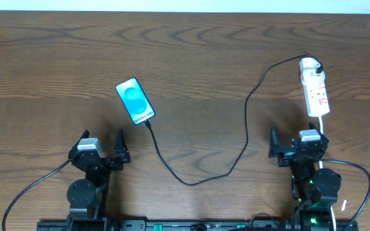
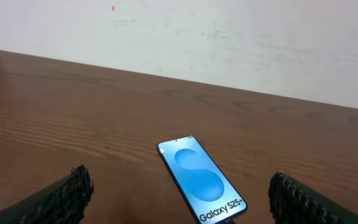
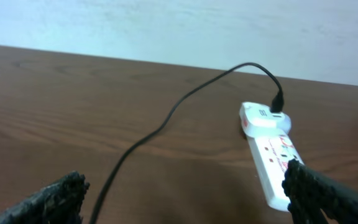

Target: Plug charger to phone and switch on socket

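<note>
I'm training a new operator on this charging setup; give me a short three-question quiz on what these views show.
1. True or false: the left gripper grips the slim blue-screened smartphone.
2. The long thin black cable meets the narrow white power strip at: A) its rounded far end; B) its middle; C) its end nearest the robot.
3. Fill in: the power strip lies just ahead of the ___ gripper.
Key: 1 false, it stands open and empty; 2 A; 3 right gripper.

A dark brown wood-grain table (image 1: 44, 64) fills the view, and along its far edge rises a plain white wall (image 2: 229, 43), evenly lit and faintly scuffed.
</note>
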